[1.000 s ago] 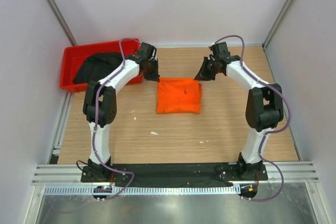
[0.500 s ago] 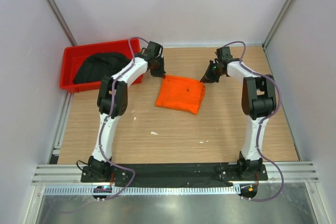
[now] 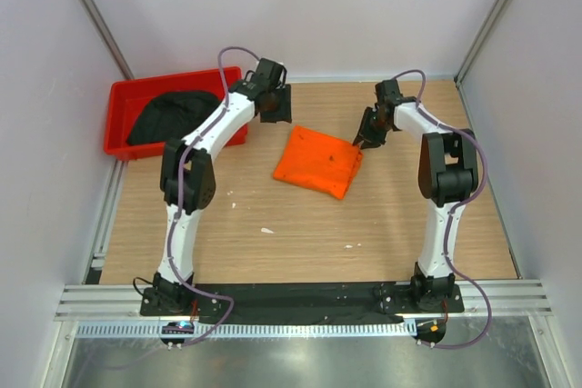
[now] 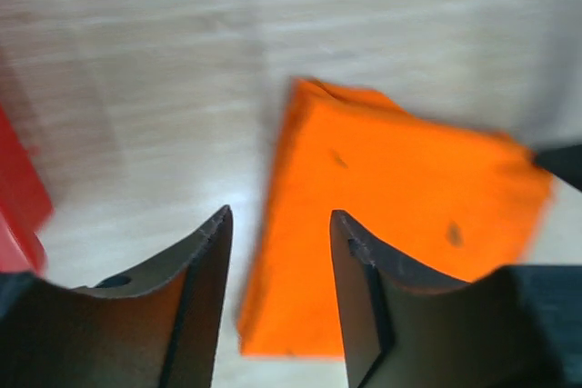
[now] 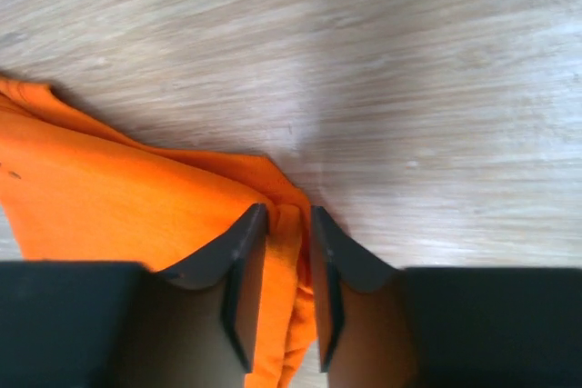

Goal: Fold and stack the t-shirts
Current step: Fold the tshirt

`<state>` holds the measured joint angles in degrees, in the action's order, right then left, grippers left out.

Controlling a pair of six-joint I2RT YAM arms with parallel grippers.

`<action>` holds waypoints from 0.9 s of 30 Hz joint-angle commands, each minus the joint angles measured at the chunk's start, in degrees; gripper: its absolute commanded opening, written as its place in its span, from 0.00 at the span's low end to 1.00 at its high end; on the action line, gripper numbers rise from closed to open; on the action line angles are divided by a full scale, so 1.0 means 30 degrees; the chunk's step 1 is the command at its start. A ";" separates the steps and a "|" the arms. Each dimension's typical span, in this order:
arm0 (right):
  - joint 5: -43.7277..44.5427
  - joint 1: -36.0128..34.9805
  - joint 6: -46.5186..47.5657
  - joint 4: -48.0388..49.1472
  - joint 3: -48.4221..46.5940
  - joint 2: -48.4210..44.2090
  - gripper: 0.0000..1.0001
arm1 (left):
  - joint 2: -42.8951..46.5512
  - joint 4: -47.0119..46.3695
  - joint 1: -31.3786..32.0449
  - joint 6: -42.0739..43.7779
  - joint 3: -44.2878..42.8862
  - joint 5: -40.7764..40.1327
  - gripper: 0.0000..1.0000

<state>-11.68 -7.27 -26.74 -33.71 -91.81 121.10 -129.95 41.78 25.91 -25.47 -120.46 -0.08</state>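
Observation:
The orange t-shirt [image 3: 316, 163] lies folded and skewed on the wooden table; it also shows in the left wrist view [image 4: 391, 224] and the right wrist view [image 5: 118, 197]. My left gripper [image 3: 275, 106] hovers off its far left corner, and its jaws [image 4: 280, 220] are open with nothing between them. My right gripper [image 3: 367, 138] sits at the shirt's far right corner. Its jaws [image 5: 287, 211] stand a little apart, with a fold of orange cloth between them. The black t-shirt [image 3: 173, 115] lies bunched in the red bin.
The red bin [image 3: 123, 88] stands at the table's far left, next to my left arm, and its edge shows in the left wrist view [image 4: 18, 206]. White walls close in the table on three sides. Small white specks [image 3: 266, 230] lie on the wood.
The orange shirt has swung askew and shifted slightly right. My left gripper has let go of it, opened and drawn back. My right gripper's jaws have parted around the corner.

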 commanded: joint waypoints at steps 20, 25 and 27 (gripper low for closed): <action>-0.3019 0.0371 0.1004 0.1072 0.1747 -0.2341 0.56 | 0.1862 -0.2267 0.8120 0.1607 0.3768 0.0849 0.57; -0.3429 0.0605 0.1209 0.1160 0.1658 -0.1782 0.57 | 0.1367 -0.1393 0.9086 0.2367 0.3301 -0.1376 0.64; -0.3751 0.0723 0.1121 0.1393 0.1716 -0.1549 0.56 | 0.0955 -0.1037 0.9582 0.2776 0.2776 -0.2632 0.64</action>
<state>-20.56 -5.80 -23.70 -32.29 -86.21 116.18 -125.75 36.84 52.45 -20.18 -108.53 -0.38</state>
